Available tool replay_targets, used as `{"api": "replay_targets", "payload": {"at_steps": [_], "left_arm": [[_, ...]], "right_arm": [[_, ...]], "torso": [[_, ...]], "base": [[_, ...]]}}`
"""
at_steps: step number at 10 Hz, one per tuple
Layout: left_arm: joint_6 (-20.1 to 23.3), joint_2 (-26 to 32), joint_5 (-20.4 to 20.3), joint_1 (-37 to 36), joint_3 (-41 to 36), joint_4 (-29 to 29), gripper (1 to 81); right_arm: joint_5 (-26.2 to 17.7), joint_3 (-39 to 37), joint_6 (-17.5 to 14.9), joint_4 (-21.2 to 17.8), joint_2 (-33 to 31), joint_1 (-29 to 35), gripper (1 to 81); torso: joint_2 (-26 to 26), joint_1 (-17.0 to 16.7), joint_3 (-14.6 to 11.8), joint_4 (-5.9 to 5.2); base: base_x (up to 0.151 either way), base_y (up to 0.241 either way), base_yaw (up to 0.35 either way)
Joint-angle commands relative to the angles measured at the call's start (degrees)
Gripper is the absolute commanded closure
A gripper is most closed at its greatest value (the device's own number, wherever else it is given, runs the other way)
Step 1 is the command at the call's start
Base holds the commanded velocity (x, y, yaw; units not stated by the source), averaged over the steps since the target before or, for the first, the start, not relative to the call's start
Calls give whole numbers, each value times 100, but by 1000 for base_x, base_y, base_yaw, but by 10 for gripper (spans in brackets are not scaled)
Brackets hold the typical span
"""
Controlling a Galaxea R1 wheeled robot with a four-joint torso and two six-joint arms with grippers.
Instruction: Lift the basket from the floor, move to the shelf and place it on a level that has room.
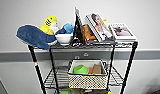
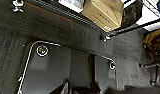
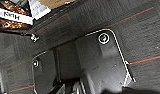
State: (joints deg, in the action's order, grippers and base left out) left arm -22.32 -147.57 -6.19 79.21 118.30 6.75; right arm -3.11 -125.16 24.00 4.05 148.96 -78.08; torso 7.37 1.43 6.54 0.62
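The basket [image 1: 87, 75], cream-and-dark speckled weave with a white lining, stands on the shelf [image 1: 129, 65], a black wire rack against a grey wall. It rests on the level [image 1: 52, 77], the second tier from the top, towards the right side. Inside it lie a green bowl [image 1: 81, 69], something orange and a brown block. Nothing grips the basket. My left gripper [image 2: 71, 90] and right gripper [image 3: 68, 88] hang low over the robot's dark base plate and the floor [image 2: 71, 30] of dark grey carpet.
The top tier carries a blue whale plush [image 1: 33, 36], a yellow plush [image 1: 49, 23], a white bowl [image 1: 63, 38] and leaning books [image 1: 99, 27]. A cardboard box [image 2: 103, 12] sits beyond a rack castor [image 2: 104, 38]. Bare grid lies left of the basket.
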Motion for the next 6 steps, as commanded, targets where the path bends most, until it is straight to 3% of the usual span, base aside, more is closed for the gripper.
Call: {"api": "replay_targets", "payload": {"at_steps": [1, 6], "left_arm": [[52, -625, 215, -235, 1161, 142, 10], [52, -1687, 215, -130, 2986, 151, 10]], "right_arm": [[-225, -1378, -27, 351, 831, 227, 10], [-225, -2959, -27, 957, 2043, 156, 10]], "torso": [[0, 0, 0, 0], [2, -2, -2, 0]], "base": [[0, 0, 0], [0, 0, 0]]}}
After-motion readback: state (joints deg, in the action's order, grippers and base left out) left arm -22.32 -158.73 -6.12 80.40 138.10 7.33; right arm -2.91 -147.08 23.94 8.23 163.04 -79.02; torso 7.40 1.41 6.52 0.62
